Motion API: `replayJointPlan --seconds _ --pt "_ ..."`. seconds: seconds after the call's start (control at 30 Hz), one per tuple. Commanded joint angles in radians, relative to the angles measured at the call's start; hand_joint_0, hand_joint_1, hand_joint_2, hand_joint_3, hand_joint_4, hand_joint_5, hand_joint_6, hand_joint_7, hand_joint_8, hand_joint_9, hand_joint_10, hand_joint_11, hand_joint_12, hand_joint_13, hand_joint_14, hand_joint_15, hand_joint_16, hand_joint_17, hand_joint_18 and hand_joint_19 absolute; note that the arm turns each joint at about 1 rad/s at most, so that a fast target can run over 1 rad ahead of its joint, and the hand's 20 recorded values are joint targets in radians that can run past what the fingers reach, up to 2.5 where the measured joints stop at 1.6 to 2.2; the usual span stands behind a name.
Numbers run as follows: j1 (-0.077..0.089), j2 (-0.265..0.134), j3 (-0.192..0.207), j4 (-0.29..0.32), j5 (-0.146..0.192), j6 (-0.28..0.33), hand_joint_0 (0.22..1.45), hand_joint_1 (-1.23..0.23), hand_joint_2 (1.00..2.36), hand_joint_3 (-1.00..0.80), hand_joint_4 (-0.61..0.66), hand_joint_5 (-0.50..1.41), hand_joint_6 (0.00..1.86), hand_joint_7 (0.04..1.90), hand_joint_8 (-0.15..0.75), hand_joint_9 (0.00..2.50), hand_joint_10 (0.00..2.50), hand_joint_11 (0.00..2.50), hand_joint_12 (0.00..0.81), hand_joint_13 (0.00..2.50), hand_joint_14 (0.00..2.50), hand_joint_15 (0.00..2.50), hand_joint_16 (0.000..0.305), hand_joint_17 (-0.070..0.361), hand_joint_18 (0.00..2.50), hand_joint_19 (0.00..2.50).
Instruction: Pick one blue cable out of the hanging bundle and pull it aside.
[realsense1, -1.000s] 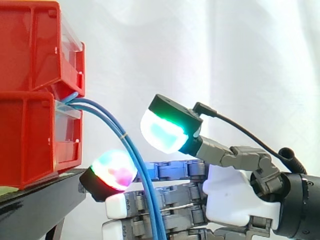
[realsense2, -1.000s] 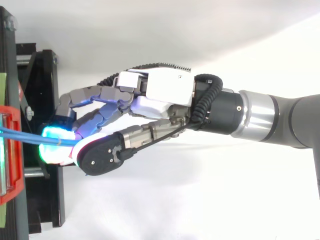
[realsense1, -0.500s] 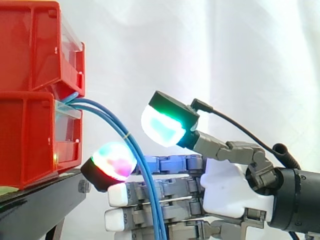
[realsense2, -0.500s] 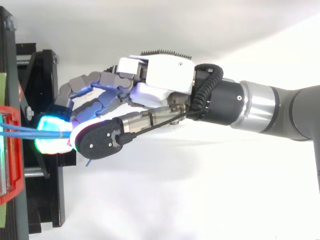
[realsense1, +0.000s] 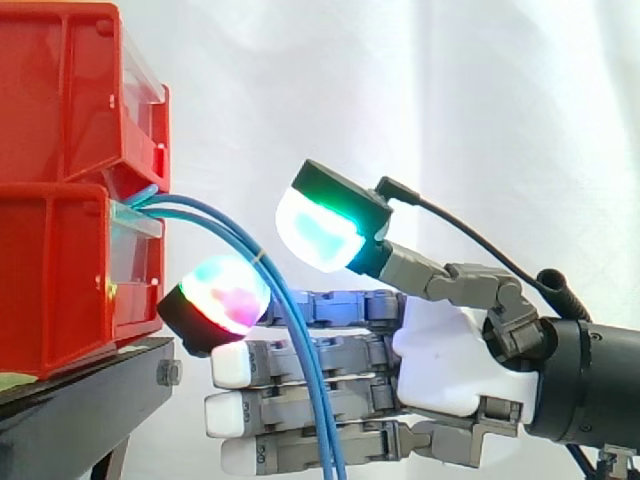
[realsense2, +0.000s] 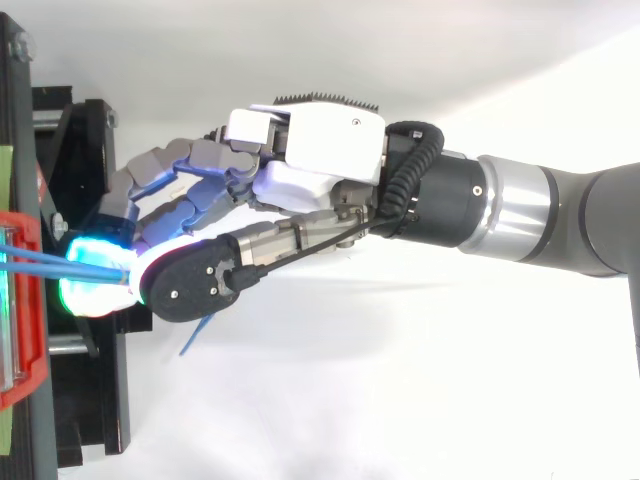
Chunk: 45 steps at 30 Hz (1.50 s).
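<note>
The blue cables (realsense1: 303, 345) hang from the red bins (realsense1: 60, 230) steeply down across my half-open hand's (realsense1: 450, 350) bent fingers (realsense1: 330, 397), thumb lifted clear.

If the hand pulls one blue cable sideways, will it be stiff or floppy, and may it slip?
Probably floppy: the blue cables droop in a curve from the red bin. Thin and smooth, one may slide along the bent fingers. A tie binds them, so neighbours might follow.

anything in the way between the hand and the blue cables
Nothing visible does. The blue cables hang from the red bins right across the bent fingers of the hand, whose thumb is raised above them.
</note>
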Motion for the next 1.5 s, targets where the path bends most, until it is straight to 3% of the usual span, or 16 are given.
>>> replayJointPlan --seconds 0.0,0.17,0.87,1.47 --pt "0.001 0.0 -0.001 -0.002 0.0 -0.011 0.59 -0.63 1.01 -0.38 0.19 -0.16 0.86 0.76 0.276 0.78 0.01 0.39 0.297 0.72 0.02 0.41 0.044 0.099 0.54 0.38" --pt "0.0 -0.002 -0.008 -0.002 0.0 -0.071 0.59 -0.64 1.01 -0.37 0.17 -0.16 0.87 0.76 0.274 0.78 0.01 0.41 0.297 0.73 0.02 0.42 0.044 0.099 0.54 0.39" --pt "-0.011 0.009 -0.008 -0.074 -0.003 -0.038 0.61 -0.72 1.02 -0.12 0.03 -0.15 0.96 0.72 0.292 0.92 0.02 0.52 0.305 0.85 0.02 0.47 0.048 0.109 0.65 0.41" --pt "-0.029 0.055 -0.007 -0.134 -0.003 -0.068 0.6 -0.68 1.02 -0.21 0.08 -0.15 0.95 0.78 0.281 0.97 0.02 0.54 0.293 0.85 0.02 0.49 0.045 0.102 0.63 0.43"
